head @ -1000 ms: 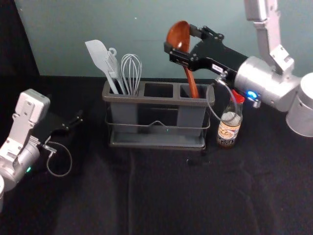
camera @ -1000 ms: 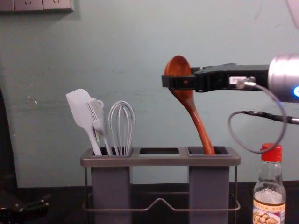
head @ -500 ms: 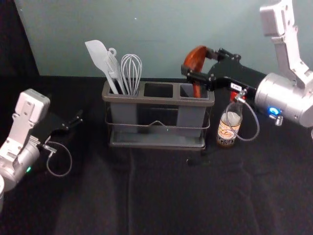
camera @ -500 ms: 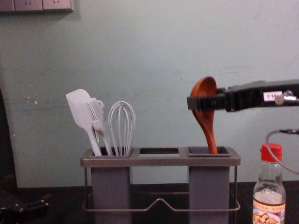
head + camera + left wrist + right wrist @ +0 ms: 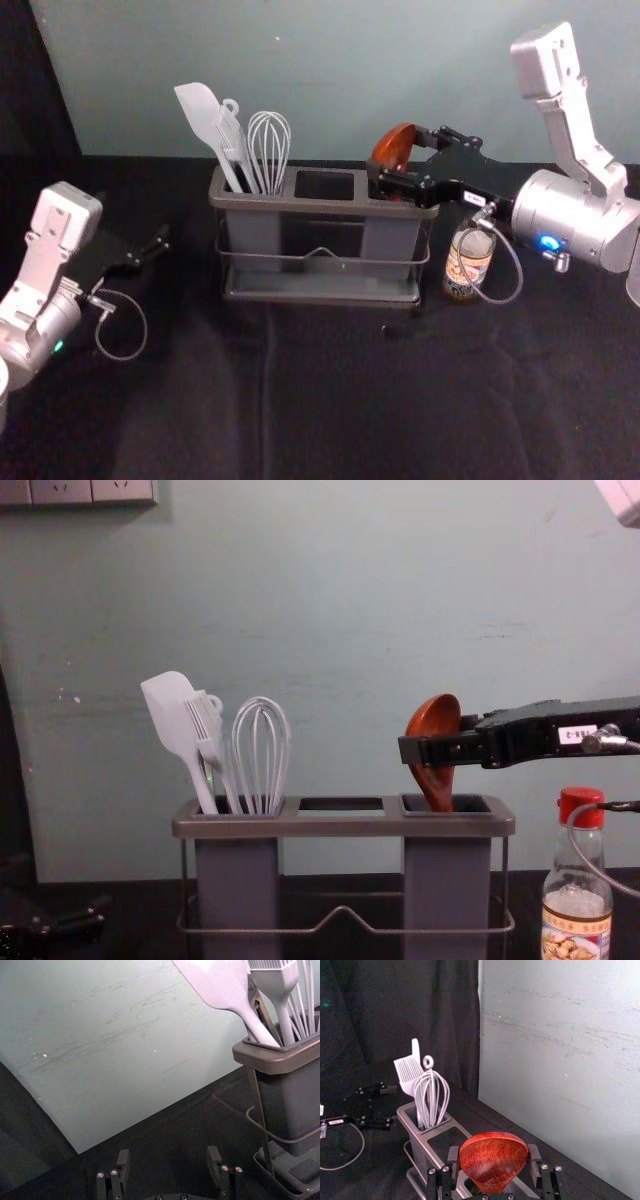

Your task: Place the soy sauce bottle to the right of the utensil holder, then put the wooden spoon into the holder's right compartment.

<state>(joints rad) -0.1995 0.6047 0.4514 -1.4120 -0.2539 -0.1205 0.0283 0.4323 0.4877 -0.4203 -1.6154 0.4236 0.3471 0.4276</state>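
My right gripper [image 5: 394, 160] is shut on the bowl of the wooden spoon [image 5: 393, 143]; in the right wrist view the gripper [image 5: 493, 1159] has the red-brown bowl [image 5: 492, 1156] between its fingers. The chest view shows the spoon [image 5: 436, 720] nearly upright, its handle down inside the right compartment [image 5: 447, 880] of the utensil holder [image 5: 340, 825]. To the right of the holder, the soy sauce bottle [image 5: 577, 905] stands upright with its red cap on. My left gripper [image 5: 160, 243] is parked at the left, open and empty in its wrist view [image 5: 168, 1160].
A white spatula [image 5: 178, 725], a brush [image 5: 210, 735] and a whisk [image 5: 261, 755] stand in the holder's left compartment. The wall [image 5: 300, 80] rises behind the black-covered table [image 5: 330, 400]. A cable loop of the right arm hangs in front of the bottle.
Over the last second my right gripper has moved to the right and down with the spoon. The spoon has become more upright and sunk deeper into the right compartment. The left arm has stayed still.
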